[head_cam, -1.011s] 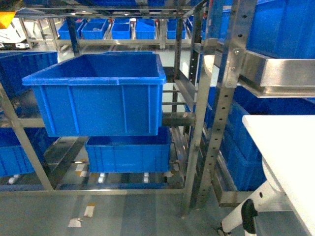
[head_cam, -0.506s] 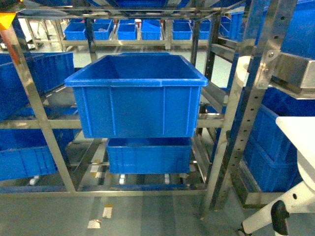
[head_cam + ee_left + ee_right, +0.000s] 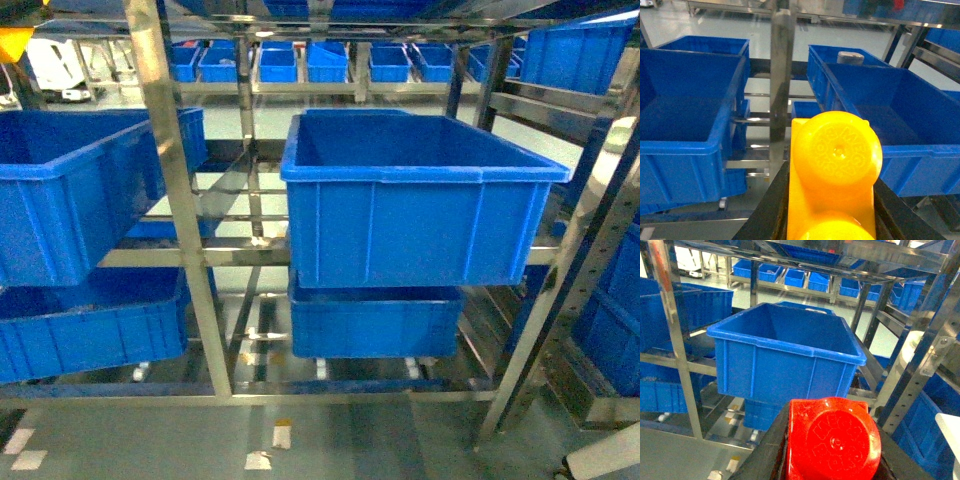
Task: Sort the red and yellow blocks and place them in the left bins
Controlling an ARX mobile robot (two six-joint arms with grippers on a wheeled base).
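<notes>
Rack: a steel shelving frame (image 3: 178, 215) of shiny uprights and cross rails, with a perforated post (image 3: 545, 330) at its right edge.
Floor: smooth grey concrete (image 3: 370, 440), with small pale scraps of tape (image 3: 283, 435) lying near the rack's front rail.
Far side: another row of steel shelves (image 3: 300, 90) along the back, beyond a strip of pale glossy floor.
Light: bright, even overhead light, glinting off the metal rails and the far floor.
Top left corner: a yellow shape (image 3: 14, 40), too cut off to identify.
</notes>
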